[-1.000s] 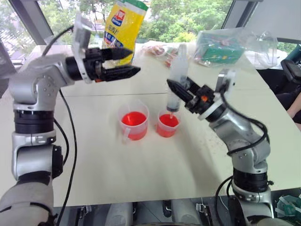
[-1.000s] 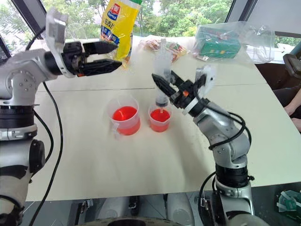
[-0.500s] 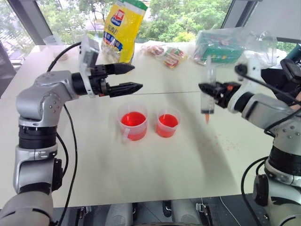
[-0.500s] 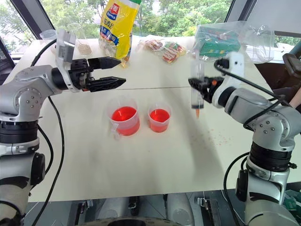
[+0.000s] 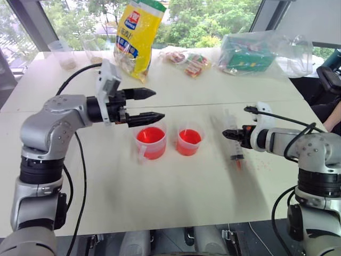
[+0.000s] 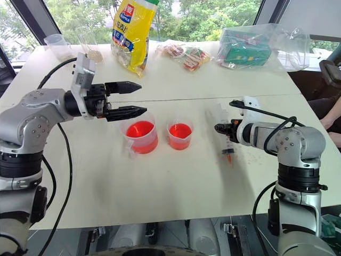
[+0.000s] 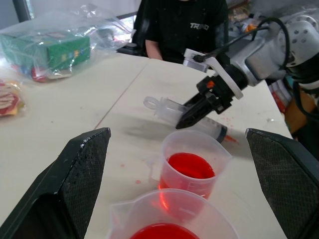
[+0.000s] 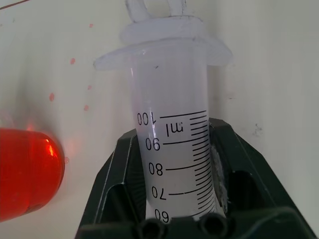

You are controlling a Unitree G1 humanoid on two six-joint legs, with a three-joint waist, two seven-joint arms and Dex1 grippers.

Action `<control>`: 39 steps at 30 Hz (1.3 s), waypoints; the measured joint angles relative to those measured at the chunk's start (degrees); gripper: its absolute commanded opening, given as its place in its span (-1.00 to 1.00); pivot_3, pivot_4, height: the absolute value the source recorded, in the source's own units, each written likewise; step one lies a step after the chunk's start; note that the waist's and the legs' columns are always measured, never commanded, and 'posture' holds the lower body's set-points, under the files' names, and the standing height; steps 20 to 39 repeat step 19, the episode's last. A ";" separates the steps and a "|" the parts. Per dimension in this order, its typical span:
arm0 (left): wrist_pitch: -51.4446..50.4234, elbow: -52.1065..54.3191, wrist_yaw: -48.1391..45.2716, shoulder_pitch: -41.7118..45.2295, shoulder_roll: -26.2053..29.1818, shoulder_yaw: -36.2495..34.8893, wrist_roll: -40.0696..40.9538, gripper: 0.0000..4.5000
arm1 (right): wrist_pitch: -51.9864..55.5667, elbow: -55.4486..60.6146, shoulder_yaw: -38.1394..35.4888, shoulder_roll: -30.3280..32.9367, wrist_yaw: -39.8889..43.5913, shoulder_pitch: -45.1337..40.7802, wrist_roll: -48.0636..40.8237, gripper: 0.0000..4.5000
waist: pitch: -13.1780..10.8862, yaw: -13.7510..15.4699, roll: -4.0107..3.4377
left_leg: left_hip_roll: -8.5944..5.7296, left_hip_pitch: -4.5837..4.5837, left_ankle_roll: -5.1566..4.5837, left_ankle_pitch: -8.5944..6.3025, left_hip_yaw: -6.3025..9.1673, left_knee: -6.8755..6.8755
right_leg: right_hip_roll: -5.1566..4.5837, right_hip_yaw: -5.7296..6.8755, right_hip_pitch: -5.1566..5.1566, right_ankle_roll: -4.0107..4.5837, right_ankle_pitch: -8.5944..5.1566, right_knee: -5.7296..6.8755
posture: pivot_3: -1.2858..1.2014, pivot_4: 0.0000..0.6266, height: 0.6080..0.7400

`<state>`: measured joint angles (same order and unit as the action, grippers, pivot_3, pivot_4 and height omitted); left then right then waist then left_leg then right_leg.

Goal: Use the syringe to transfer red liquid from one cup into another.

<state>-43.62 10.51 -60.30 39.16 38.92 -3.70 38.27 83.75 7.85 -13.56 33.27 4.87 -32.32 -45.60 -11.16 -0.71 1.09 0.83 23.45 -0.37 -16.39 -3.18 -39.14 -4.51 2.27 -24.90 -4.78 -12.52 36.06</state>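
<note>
At the far side of my white table (image 6: 160,181) I see a yellow bag (image 6: 129,31) standing upright. Beside it lie some small wrapped snacks (image 6: 184,54), then a clear plastic bag holding a green box (image 6: 249,50). Two clear cups (image 6: 57,45) with something beige in them stand at the far left corner. Through the left wrist camera I see a person in a black shirt (image 7: 182,27) seated beyond the table.

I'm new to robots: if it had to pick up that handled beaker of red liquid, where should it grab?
Probably the beaker's handle, from the near side where it sticks out. The beaker stands upright and open-topped, so a level sideways grip seems least likely to spill.
</note>
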 measured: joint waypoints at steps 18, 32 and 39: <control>-0.42 2.80 -0.23 -2.32 3.05 0.84 -0.30 1.00 | 6.36 16.53 -0.32 22.69 23.11 -1.16 -6.38 0.96 | -0.01 0.12 -0.01 | 0.01 0.03 -0.05 -0.04 0.02 0.01 | 0.01 0.02 0.00 -0.03 -0.03 -0.10 | 0.03 -0.52 1.00; -0.42 3.48 -0.46 -3.14 3.44 0.85 -0.27 1.00 | 6.37 18.58 -2.34 24.35 25.58 -0.35 -8.42 0.96 | -0.01 0.08 -0.01 | 0.01 0.02 -0.07 -0.05 0.02 0.03 | 0.01 0.01 0.01 -0.03 -0.04 -0.12 | 0.03 -0.52 1.00; -0.42 3.48 -0.46 -3.14 3.44 0.85 -0.27 1.00 | 6.37 18.58 -2.34 24.35 25.58 -0.35 -8.42 0.96 | -0.01 0.08 -0.01 | 0.01 0.02 -0.07 -0.05 0.02 0.03 | 0.01 0.01 0.01 -0.03 -0.04 -0.12 | 0.03 -0.52 1.00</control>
